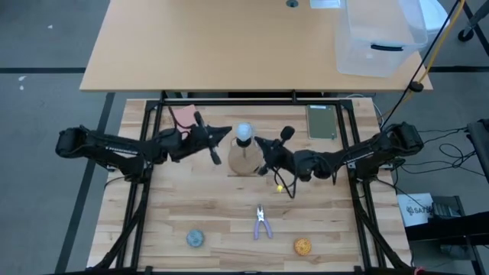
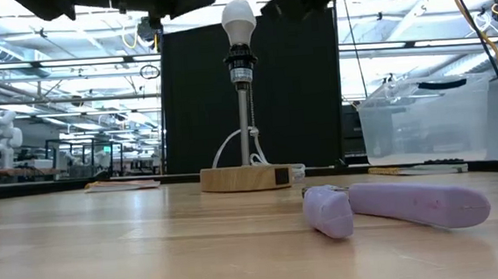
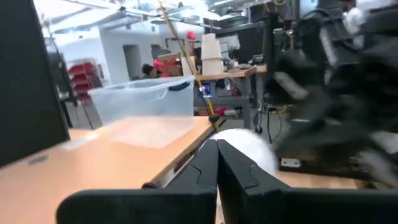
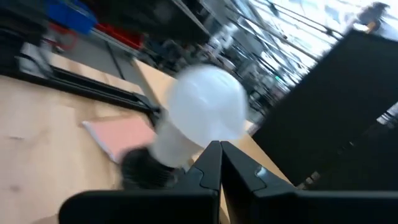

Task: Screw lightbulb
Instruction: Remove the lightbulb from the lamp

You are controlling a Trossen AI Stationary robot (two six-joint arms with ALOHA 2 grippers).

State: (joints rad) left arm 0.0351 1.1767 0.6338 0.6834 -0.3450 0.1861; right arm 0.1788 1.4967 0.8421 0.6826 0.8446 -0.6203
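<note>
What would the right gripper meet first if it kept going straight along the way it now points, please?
Most likely the lightbulb: the shut right gripper points at it, seated atop the lamp stand. The gap between them is hard to judge.

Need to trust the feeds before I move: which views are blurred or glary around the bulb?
Right wrist view: lightbulb smeared, glowing. Left wrist view: other arm badly blurred, bulb soft. Low view: bulb sharp against the dark panel; purple pliers up close soft. High view clear.

We see a frosted, matt white lightbulb (image 2: 239, 20) on a thin metal stem, its round stand (image 2: 244, 178) of pale smooth wood. The table (image 1: 229, 221) is light, planked wood; the lilac pliers' handles (image 2: 416, 202) look like matt plastic.
</note>
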